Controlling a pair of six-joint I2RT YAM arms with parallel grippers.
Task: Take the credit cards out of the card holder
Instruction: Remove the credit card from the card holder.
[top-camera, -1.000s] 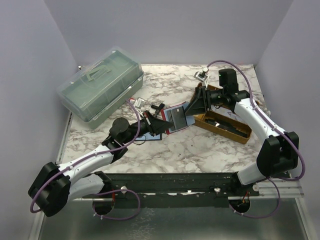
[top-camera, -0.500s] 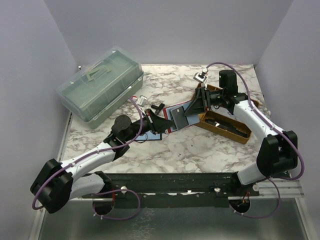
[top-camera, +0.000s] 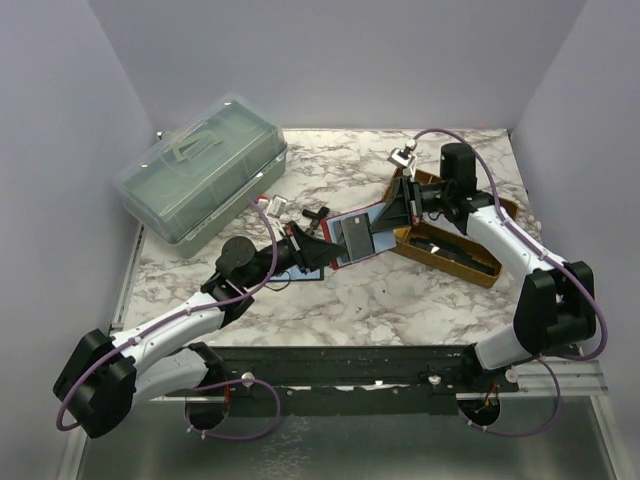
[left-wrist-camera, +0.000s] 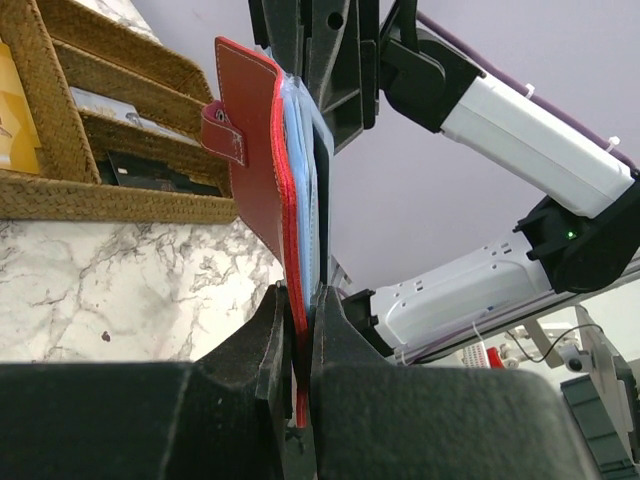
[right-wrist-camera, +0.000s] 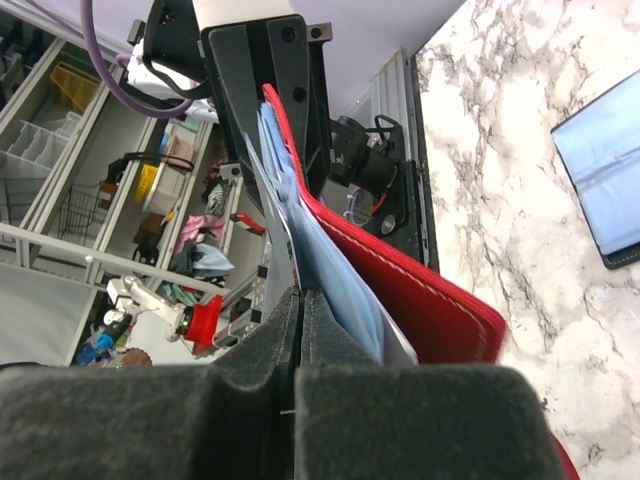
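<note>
**Above mid-table: card holder (left-wrist-camera: 252, 150) pinched from both sides**

Between your two arms the red holder hangs off the marble table (top-camera: 400, 300), beside the wicker tray (top-camera: 452, 256). Your left gripper (left-wrist-camera: 302, 322) is clamped tight on the edge of the red cover. Your right gripper (right-wrist-camera: 298, 308) is closed narrow on the protruding edge of a grey credit card (left-wrist-camera: 299, 190). The pale blue sleeves sit inside the holder, fanned slightly against its red flap. The two grippers face each other, close but apart.
</note>
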